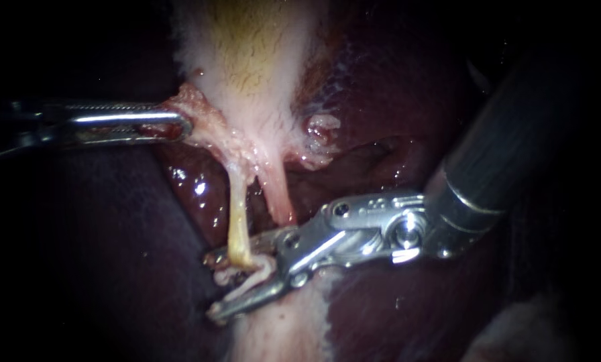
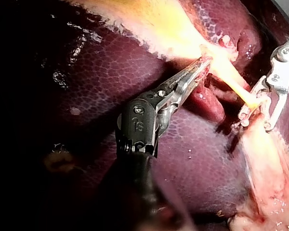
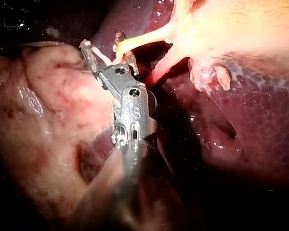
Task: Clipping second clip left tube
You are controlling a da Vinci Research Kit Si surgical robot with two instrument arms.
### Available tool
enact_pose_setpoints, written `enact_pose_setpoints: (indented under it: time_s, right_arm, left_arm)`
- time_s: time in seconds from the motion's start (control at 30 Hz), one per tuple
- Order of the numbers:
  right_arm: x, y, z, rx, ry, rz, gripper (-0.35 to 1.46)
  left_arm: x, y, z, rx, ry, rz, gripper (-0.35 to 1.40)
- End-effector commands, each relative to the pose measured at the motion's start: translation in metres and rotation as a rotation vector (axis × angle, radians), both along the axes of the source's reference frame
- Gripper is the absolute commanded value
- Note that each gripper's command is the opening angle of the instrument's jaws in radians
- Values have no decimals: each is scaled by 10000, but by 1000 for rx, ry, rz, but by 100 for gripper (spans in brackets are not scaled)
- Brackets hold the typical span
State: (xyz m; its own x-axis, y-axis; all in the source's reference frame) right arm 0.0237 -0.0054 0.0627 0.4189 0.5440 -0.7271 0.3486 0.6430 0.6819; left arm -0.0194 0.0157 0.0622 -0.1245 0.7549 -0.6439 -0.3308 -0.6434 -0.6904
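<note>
The right instrument has its jaws apart and astride the lower end of the left tube. One jaw lies on each side of the pale yellow strand, a gap shows between them, and a shred of pink tissue sits in the same gap. The right tube runs just beside the left one on the hinge side and lies outside the jaws. The left instrument, well away from the right jaws, is clamped on the ragged lower edge of the gallbladder. That grip seems to draw both tubes straight over the liver. To clip well, I would seat the left tube square across the jaws and deep enough that both tips show past it. I would also check that the pink shred and the right tube are not caught before closing fully, without dragging on the strand. I cannot make out a clip on the tube or one loaded in the jaws, so spacing is best checked in the right wrist view. No container shows.
</note>
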Motion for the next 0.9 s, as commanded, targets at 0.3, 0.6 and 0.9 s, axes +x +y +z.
enact_pose_setpoints:
  time_s: [0.3, 0.6, 0.9]
  right_arm:
    - [-6, 8, 1, 2, -15, 12, -1]
    - [-13, 15, 2, 41, -93, -7, -35]
    - [-14, 16, 3, 34, -108, -13, -35]
  left_arm:
    - [0, 0, 0, 0, 0, 0, -35]
    - [0, 0, 0, 0, 0, 0, -35]
    - [0, 0, 1, 0, 0, 0, -35]
